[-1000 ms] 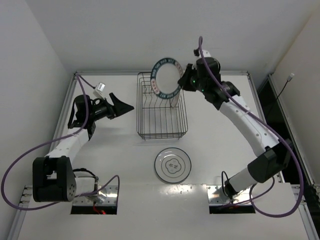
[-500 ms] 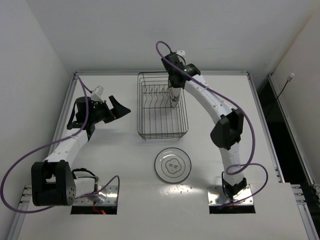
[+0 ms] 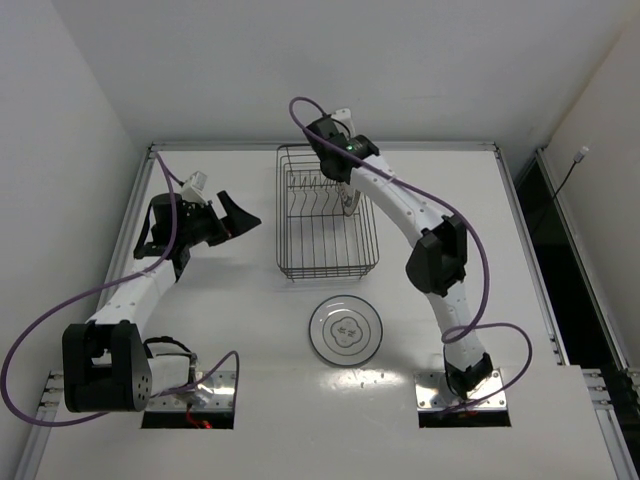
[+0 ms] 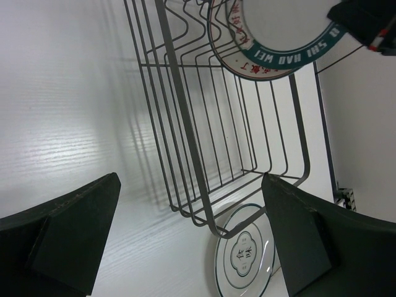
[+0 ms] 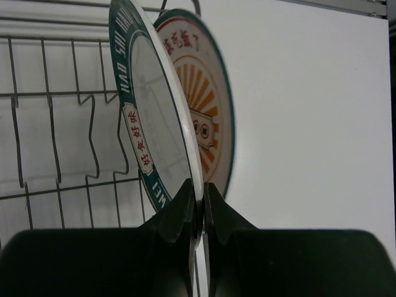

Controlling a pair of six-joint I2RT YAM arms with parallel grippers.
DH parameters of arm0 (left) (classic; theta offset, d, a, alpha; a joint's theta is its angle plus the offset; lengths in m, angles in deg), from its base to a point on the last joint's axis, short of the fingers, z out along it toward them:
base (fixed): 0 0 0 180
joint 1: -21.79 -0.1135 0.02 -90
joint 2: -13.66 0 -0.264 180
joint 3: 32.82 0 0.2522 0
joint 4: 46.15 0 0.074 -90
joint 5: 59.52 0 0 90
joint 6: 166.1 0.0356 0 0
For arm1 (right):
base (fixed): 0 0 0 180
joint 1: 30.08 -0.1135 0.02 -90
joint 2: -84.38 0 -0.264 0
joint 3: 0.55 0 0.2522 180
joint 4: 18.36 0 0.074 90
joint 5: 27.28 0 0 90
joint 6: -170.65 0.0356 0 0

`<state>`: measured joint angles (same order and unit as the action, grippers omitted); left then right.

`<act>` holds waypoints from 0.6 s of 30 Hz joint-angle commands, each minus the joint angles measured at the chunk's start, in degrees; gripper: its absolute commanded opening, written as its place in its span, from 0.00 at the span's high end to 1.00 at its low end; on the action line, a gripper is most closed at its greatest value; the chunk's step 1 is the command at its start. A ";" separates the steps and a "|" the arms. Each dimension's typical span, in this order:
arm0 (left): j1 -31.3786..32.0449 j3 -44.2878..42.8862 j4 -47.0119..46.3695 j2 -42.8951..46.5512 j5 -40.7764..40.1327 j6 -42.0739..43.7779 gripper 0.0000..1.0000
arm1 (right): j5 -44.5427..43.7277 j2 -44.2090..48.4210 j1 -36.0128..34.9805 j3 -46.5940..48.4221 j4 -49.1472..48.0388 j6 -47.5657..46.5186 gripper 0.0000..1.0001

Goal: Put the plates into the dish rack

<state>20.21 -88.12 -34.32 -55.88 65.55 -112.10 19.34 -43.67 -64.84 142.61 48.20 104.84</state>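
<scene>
My right gripper point(image 5: 198, 189) is shut on the rim of the white plate with the dark lettered band point(image 5: 148, 124), which stands edge-on inside the dish rack point(image 3: 300, 272). Right behind that plate stands the orange sunburst plate point(image 5: 207, 105), upright in the rack. From above, my right gripper point(image 3: 340, 172) reaches down over the rack's far right part. The white plate with the thin dark rim point(image 3: 346, 331) lies flat on the table in front of the rack. My left gripper point(image 3: 245, 212) hangs open and empty to the left of the rack.
The left wrist view looks along the rack's wire side point(image 4: 179, 124) to the lettered plate point(image 4: 291, 55) and the flat plate point(image 4: 244, 255). White walls bound the table at left and back. A purple cable point(image 3: 300, 110) loops above the right arm.
My right arm has swung over the rack and brought the lettered plate from face-on above it down to edge-on inside it, beside the orange plate. The left arm has barely moved.
</scene>
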 commanded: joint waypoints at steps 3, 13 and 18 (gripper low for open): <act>0.09 -2.32 -0.97 0.37 -0.18 0.68 0.02 | -1.90 -4.66 -0.74 2.26 0.91 -0.45 1.00; -0.43 -2.32 -0.97 -0.16 0.43 0.68 0.02 | 12.67 0.60 -0.13 0.94 0.82 -0.53 0.67; -1.05 -2.32 -0.97 -0.16 1.58 0.68 0.02 | 13.93 9.37 -0.13 4.11 10.65 -1.07 0.42</act>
<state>19.75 -88.12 -34.32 -55.88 65.86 -112.10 30.60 -44.98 -64.86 143.64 53.14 104.49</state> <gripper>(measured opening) 0.975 0.572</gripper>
